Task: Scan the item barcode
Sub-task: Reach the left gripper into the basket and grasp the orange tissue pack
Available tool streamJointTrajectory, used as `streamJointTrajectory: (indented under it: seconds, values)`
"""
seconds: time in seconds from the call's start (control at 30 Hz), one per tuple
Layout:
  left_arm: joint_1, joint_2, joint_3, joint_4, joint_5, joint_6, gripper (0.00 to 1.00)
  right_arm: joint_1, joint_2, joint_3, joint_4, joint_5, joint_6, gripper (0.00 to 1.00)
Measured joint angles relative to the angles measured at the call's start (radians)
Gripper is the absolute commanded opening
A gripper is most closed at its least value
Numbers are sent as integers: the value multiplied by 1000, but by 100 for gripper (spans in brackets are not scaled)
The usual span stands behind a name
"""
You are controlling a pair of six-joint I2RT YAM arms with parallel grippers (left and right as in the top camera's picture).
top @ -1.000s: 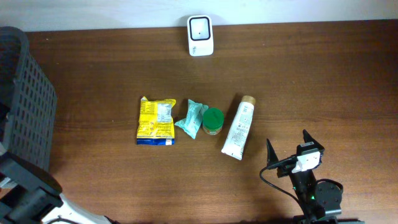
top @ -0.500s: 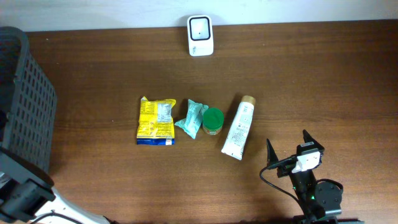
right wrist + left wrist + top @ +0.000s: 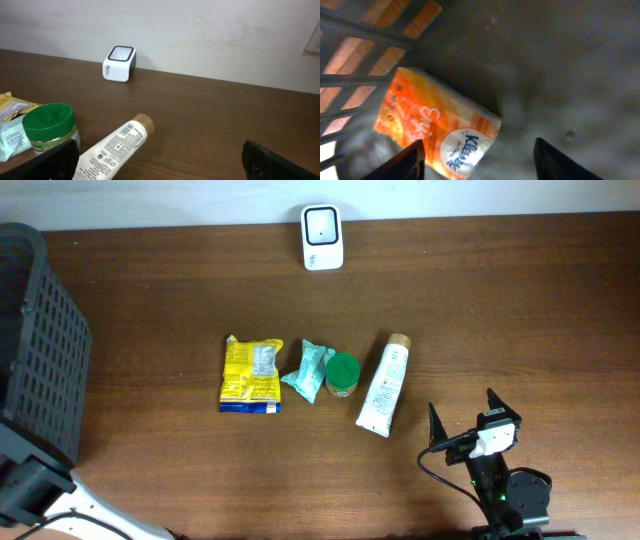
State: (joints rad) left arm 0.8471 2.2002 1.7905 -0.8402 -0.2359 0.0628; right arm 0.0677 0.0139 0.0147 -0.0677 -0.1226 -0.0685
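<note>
In the left wrist view an orange Kleenex tissue pack [image 3: 437, 130] lies on the dark floor of the basket [image 3: 560, 60]. My left gripper [image 3: 477, 160] hangs open just above it, its left finger over the pack's lower edge, and grips nothing. The white barcode scanner [image 3: 322, 237] stands at the table's back edge. On the table's middle lie a yellow snack bag [image 3: 250, 375], a teal packet [image 3: 308, 370], a green-lidded jar [image 3: 342, 374] and a white tube [image 3: 384, 385]. My right gripper [image 3: 462, 425] rests open at the front right, empty, with the tube [image 3: 115, 147] ahead of it.
The dark mesh basket [image 3: 40, 350] fills the table's left side and hides the left gripper from overhead. Only part of the left arm [image 3: 30, 490] shows at the bottom left corner. The scanner [image 3: 119, 63] stands against the white wall.
The left arm's visible part at the bottom left corner has shifted lower and to the left. The right arm and the items on the table have not moved.
</note>
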Motion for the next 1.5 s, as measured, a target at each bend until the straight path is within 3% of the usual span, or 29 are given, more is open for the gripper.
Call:
streamJointTrajectory:
  seconds: [0.27,0.4,0.5,0.63,0.67,1.2,1.5]
  values:
    - [0,40,0,6,-1,6,58,0,0,0,0,0,0,98]
    - [0,42,0,11,-6,7,50,0,0,0,0,0,0,98]
    - [1,43,0,15,-13,8,39,0,0,0,0,0,0,98]
    - [1,48,0,19,-50,16,4,0,0,0,0,0,1,98]
    - [0,48,0,19,-53,15,0,0,0,0,0,0,0,98]
    - [1,9,5,-28,-32,2,0,0,0,0,0,0,0,98]
    - [1,-349,16,22,232,-103,0,0,0,0,0,0,0,98]
